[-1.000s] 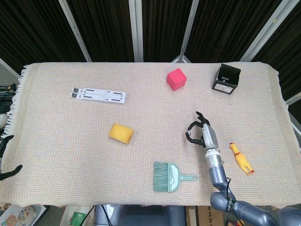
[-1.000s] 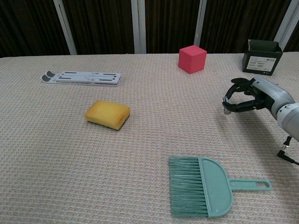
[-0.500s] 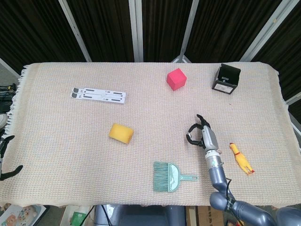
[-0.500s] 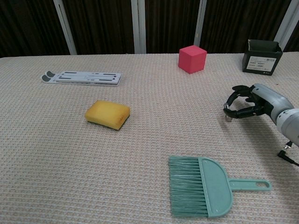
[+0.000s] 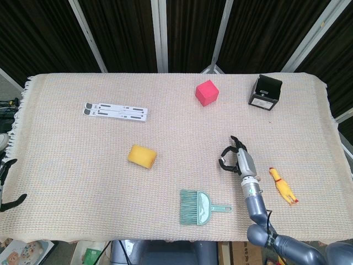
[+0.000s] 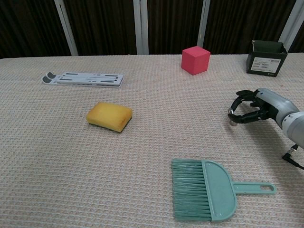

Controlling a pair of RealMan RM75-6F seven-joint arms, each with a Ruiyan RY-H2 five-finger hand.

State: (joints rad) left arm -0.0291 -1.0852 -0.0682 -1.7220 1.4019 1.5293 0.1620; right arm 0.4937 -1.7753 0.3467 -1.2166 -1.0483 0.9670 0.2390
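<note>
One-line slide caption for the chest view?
Right hand hovers with curled fingers, holding a small silver object, above the woven cloth, beyond a teal brush.

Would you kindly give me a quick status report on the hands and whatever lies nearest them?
Right hand low over the cloth, fingers curled, holding a small silver object. Left hand off the table's left edge. Brush nearest, untouched. Nothing between them.

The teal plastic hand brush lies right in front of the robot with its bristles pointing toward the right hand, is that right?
Not quite: the teal plastic hand brush has its bristles pointing away from the right hand; its handle points toward that side, as the head view shows.
</note>
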